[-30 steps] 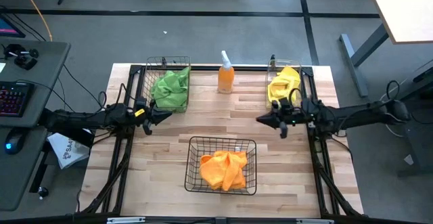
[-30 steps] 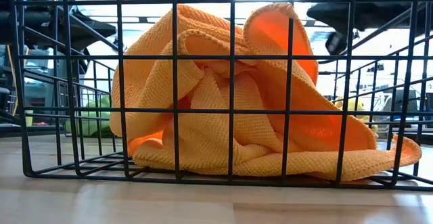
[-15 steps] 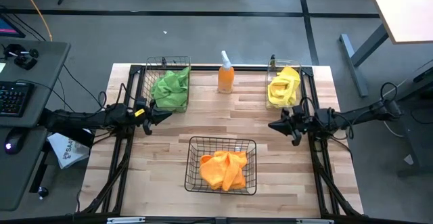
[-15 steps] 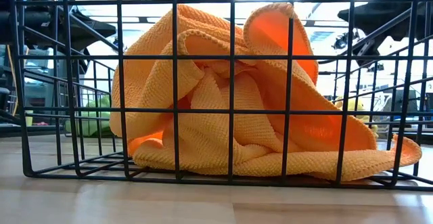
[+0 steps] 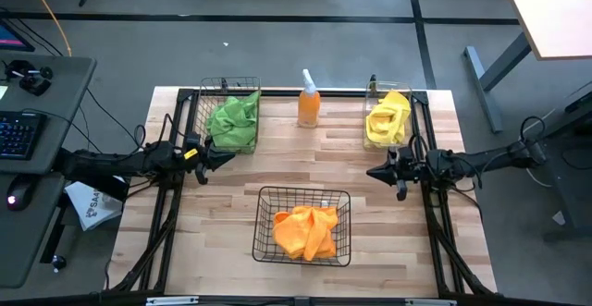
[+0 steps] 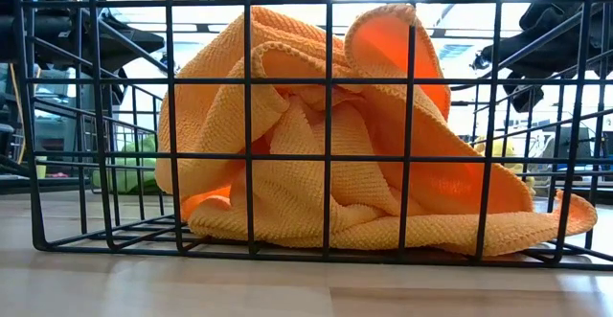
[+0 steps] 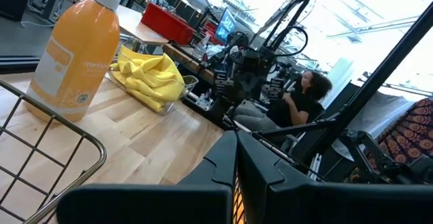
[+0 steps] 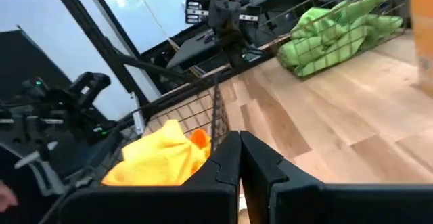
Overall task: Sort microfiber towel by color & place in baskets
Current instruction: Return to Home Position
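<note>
An orange towel (image 5: 305, 232) lies bunched in the wide wire basket (image 5: 263, 223) near the table's front; in the low view the towel (image 6: 326, 154) fills the basket (image 6: 34, 164). A green towel (image 5: 231, 119) sits in the taller wire basket (image 5: 200, 112) at the far left. A yellow towel (image 5: 388, 119) lies in the clear bin (image 5: 370, 103) at the far right. My left gripper (image 5: 225, 155) is shut and hovers just in front of the green basket. My right gripper (image 5: 372, 171) is shut and hovers in front of the clear bin. Both hold nothing.
An orange spray bottle (image 5: 309, 103) stands at the far edge between the green basket and the clear bin; it also shows in the left wrist view (image 7: 74, 55). Bare wood lies between the two grippers. A person (image 7: 304, 99) sits beyond the table.
My right arm has drawn back toward the table's right edge and slightly toward the near edge, staying shut and holding nothing. The towels and baskets have not moved.
</note>
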